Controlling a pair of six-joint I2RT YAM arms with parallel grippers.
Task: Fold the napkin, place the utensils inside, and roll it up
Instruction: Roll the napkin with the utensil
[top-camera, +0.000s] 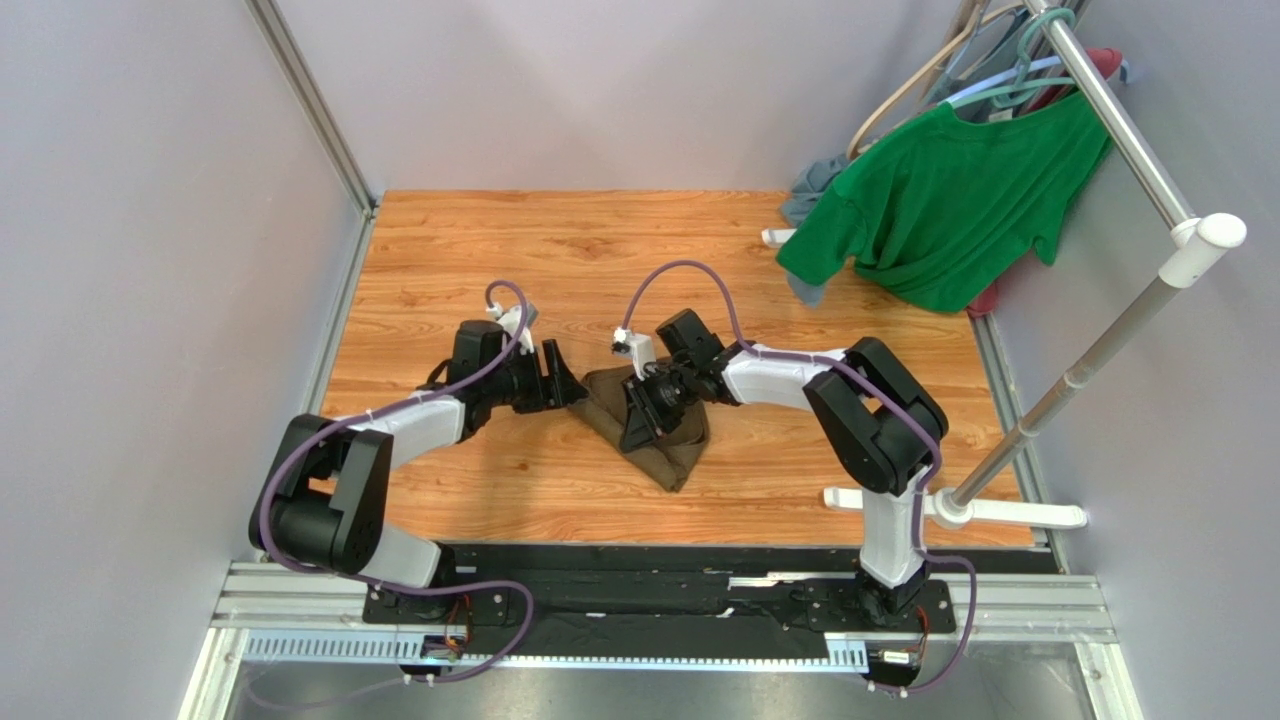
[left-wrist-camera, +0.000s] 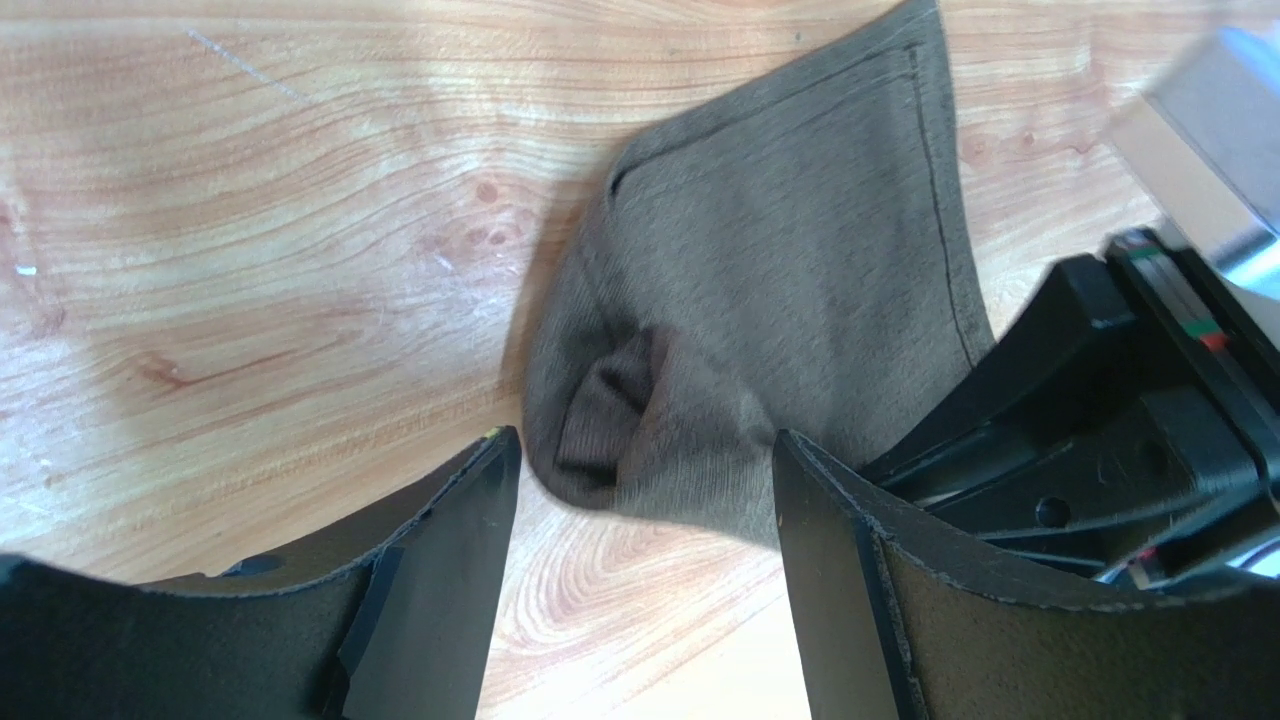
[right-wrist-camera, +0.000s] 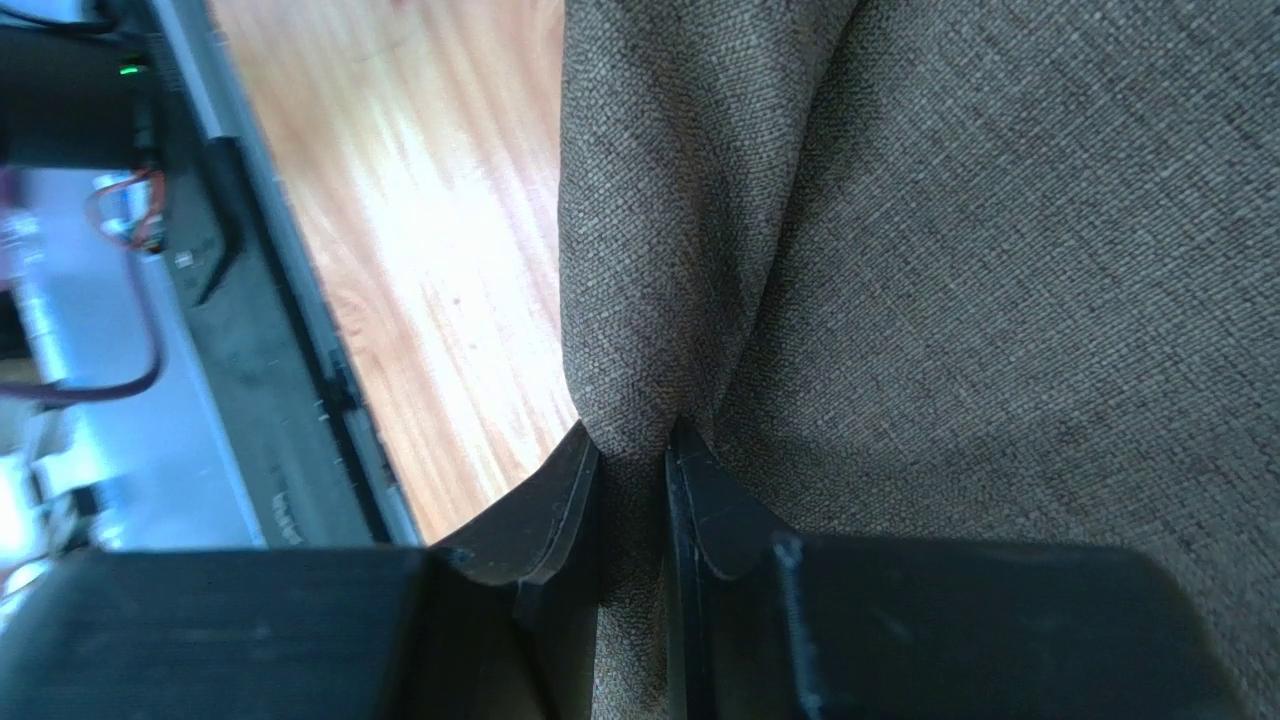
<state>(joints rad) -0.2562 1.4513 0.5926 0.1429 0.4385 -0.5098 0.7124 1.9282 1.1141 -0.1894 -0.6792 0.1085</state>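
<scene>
The plain, dark olive-brown fabric napkin (top-camera: 672, 447) lay bunched in a roughly triangular heap near the middle of the wooden table (top-camera: 451, 255), its broad side toward the far edge and its point toward the near edge. Its flat upper layer showed a stitched hem along the border, while one end was crumpled into a small rolled fold. A raised pleat of the woven cloth was pinched between the closed fingers of the right gripper (right-wrist-camera: 631, 443).
</scene>
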